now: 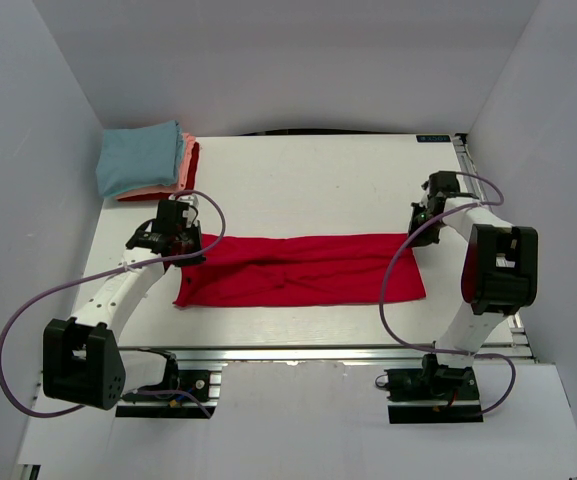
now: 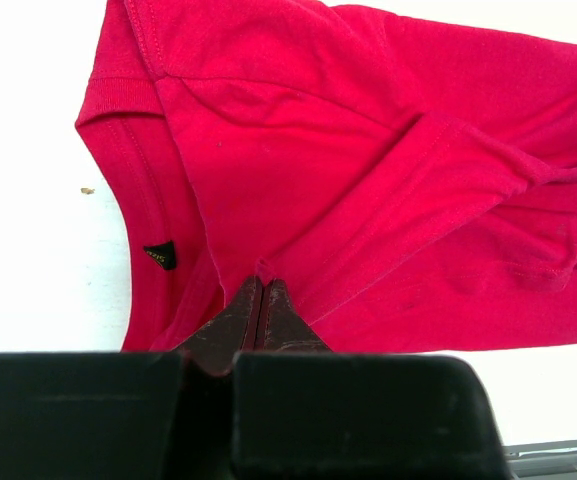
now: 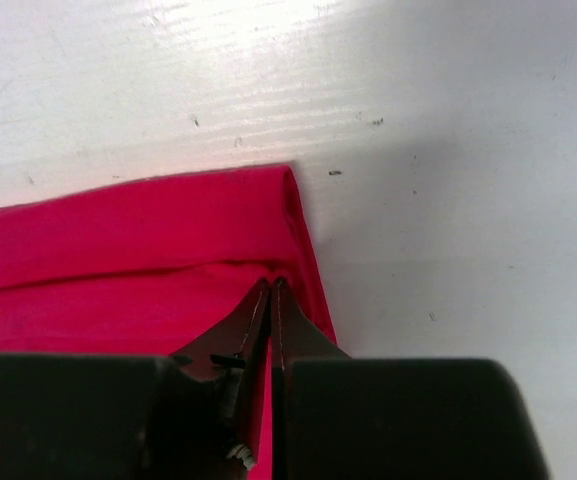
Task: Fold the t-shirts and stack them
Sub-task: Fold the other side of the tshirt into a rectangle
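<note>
A bright red t-shirt [image 1: 308, 270] lies across the middle of the table, folded lengthwise into a long strip. My left gripper [image 1: 200, 243] is shut on a pinch of cloth at its far left corner, near the collar end. In the left wrist view, the red t-shirt [image 2: 368, 150] spreads beyond the left gripper [image 2: 265, 282], and a thin fold of cloth shows between its jaws. My right gripper [image 1: 415, 228] is shut on the far right corner. The right wrist view shows the right gripper [image 3: 271, 283] pinching the red t-shirt [image 3: 118, 260] at its folded edge.
A stack of folded t-shirts [image 1: 143, 160] sits at the back left corner, light blue on top, then salmon-pink and red. White walls enclose the white table [image 1: 318, 170] on three sides. A metal rail [image 1: 298, 352] runs along the near edge.
</note>
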Robot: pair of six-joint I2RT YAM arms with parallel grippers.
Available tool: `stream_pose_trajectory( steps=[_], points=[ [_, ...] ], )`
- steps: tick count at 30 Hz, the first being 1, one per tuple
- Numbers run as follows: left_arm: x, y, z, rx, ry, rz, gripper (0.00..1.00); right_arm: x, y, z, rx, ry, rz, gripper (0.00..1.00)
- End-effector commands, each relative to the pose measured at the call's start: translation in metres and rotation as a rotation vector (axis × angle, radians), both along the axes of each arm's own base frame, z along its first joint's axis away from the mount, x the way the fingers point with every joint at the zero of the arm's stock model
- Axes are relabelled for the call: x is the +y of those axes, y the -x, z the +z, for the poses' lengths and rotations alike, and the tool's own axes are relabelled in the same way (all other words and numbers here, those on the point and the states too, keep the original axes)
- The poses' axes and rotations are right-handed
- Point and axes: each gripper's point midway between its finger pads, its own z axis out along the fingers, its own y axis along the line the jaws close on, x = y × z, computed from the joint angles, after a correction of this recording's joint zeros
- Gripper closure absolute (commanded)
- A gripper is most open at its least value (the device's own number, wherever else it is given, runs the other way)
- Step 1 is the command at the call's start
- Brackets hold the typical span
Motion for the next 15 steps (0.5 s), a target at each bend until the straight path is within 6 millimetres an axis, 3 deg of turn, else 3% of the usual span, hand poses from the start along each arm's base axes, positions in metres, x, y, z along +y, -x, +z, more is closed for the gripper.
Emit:
stream_pose_trajectory(
  steps=[1,2,3,9,12,15],
  points=[
    [-0.0004,-0.0017,0.0063,-0.025,0.004,-0.003,1.00,0.0005,-0.0231,0.0248,-0.093,0.006,0.010,0.92],
    [-0.0002,-0.0021,0.0069,-0.028,0.003,-0.002,1.00,0.0016,-0.0233,0.0243,-0.091,0.000,0.013,0.90],
    [-0.0006,-0.0024,0.0075,-0.029,0.004,-0.003,1.00,0.0016,-0.0241,0.0242,-0.091,0.000,0.011,0.75],
    [-0.0007,-0.0020,0.0065,-0.026,0.005,-0.004,1.00,0.0045,-0.0270,0.0269,-0.101,-0.014,0.012,0.68],
    [-0.0005,-0.0020,0.0061,-0.025,0.004,-0.003,1.00,0.0048,-0.0269,0.0256,-0.097,-0.015,0.013,0.70],
    [-0.0007,-0.0020,0.0061,-0.024,0.005,-0.004,1.00,0.0062,-0.0267,0.0254,-0.097,-0.020,0.016,0.88]
  ],
)
